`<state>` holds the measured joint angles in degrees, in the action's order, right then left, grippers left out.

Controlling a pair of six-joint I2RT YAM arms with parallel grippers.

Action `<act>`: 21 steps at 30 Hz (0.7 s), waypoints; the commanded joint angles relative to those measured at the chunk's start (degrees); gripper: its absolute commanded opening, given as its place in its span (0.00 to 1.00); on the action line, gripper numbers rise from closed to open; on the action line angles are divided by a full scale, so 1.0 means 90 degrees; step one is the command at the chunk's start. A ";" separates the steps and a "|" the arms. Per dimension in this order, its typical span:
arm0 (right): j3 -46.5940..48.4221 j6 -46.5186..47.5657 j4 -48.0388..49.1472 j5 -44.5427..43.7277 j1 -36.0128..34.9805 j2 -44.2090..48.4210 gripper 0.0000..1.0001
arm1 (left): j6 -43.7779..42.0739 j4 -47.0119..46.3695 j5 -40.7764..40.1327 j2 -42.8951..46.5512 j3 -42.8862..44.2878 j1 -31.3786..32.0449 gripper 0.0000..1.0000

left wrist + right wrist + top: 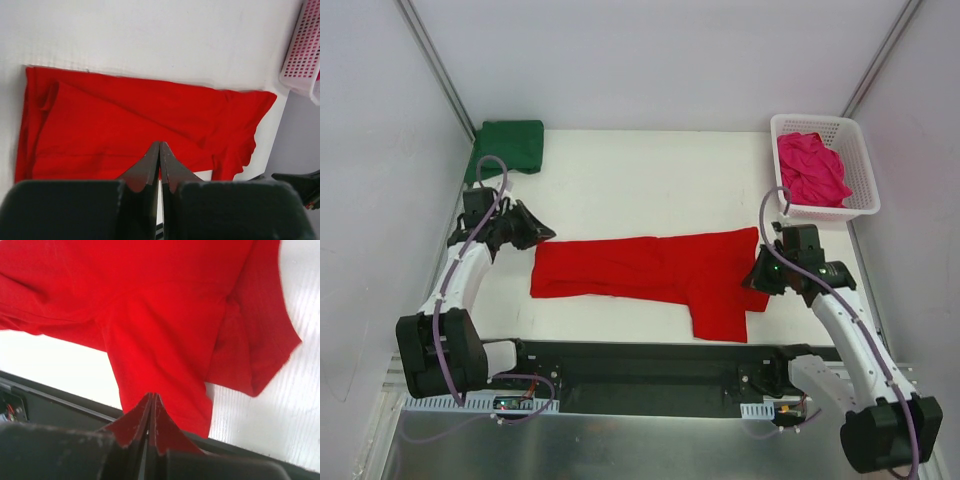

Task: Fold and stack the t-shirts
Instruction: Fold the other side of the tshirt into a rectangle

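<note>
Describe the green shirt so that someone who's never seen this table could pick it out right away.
Look to the far left corner of the white table. The green t-shirt lies there, folded into a compact dark block. The red t-shirt is spread across the middle, and the pink t-shirt sits bunched in the white basket.

White lattice basket [826, 211] at table [640, 180] far-right corner.

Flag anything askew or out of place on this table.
The red t-shirt lies only partly folded: one part juts out toward the near side, breaking its long strip shape. The magenta t-shirt sits crumpled in the white basket, unfolded.
</note>
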<state>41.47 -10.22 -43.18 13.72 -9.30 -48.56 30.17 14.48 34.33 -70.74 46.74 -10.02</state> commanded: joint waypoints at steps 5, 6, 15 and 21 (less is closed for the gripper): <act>0.0518 0.0071 0.1651 -0.0469 -0.0754 -0.1585 0.02 | 0.0319 -0.0925 -0.0425 0.0204 -0.0447 0.1094 0.00; 0.0577 0.0071 0.1730 -0.0392 -0.0754 -0.1703 0.01 | 0.0368 -0.0983 -0.0599 0.0117 -0.0467 0.1094 0.00; 0.1475 0.0285 0.2093 -0.0176 -0.0803 -0.3694 0.01 | 0.0632 -0.1550 -0.1148 -0.0995 -0.0555 0.1728 0.00; 0.2178 0.0422 0.2054 -0.0098 -0.0812 -0.4682 0.02 | 0.0681 -0.1531 -0.1128 -0.1466 -0.0282 0.1817 0.00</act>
<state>56.53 -8.25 -25.54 11.68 -16.29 -87.55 35.24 2.52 25.28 -83.11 41.76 5.69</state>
